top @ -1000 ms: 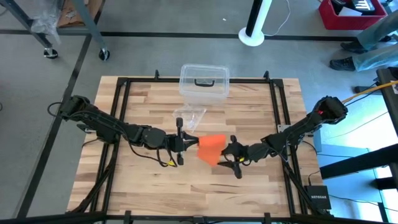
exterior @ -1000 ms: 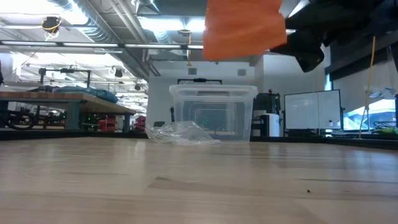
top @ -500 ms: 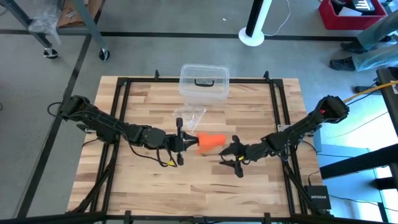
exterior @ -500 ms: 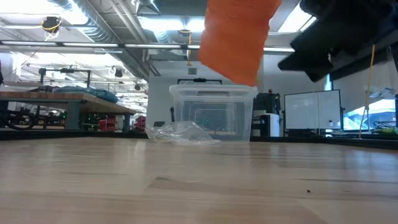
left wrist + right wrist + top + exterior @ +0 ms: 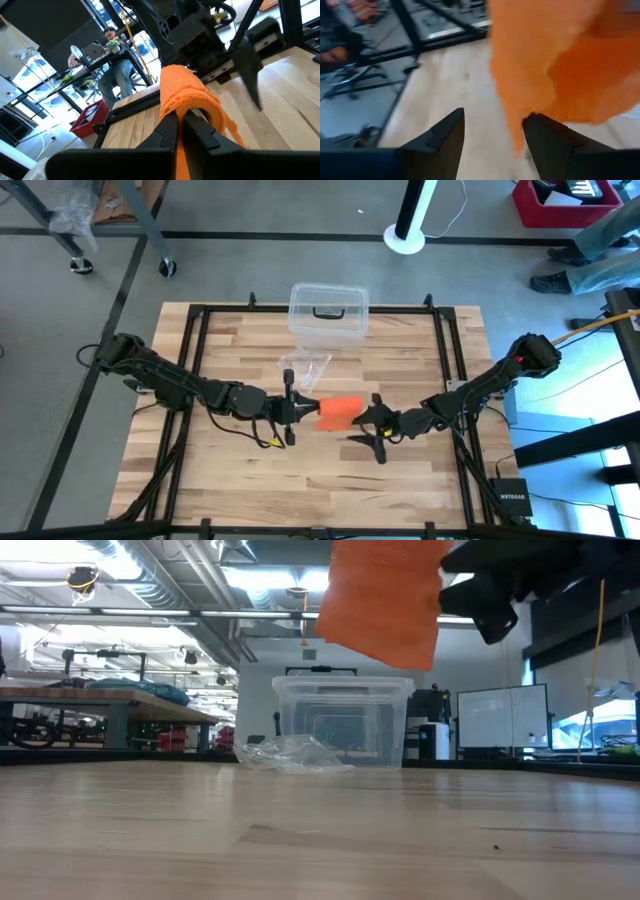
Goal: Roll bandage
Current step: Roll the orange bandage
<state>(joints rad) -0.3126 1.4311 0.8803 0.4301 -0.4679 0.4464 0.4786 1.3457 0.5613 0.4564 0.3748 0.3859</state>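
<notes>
The left end effector (image 5: 180, 117) is pinching the bandage (image 5: 337, 411) above the counter (image 5: 240, 470); the right end effector (image 5: 492, 131) is gaping beside it; soft, floppy cloth, best grasped at its loose edge

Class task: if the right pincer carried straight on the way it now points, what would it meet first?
Most likely the orange bandage, which hangs directly ahead of the open right pincer and is held by the left pincer; exact depth is unclear.

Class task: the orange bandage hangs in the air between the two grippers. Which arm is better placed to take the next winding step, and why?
Probably the right. The left gripper is shut on the bright orange fabric bandage, anchoring it above the table. The right gripper is open beside the loose hanging end, free to catch and wrap it.
</notes>
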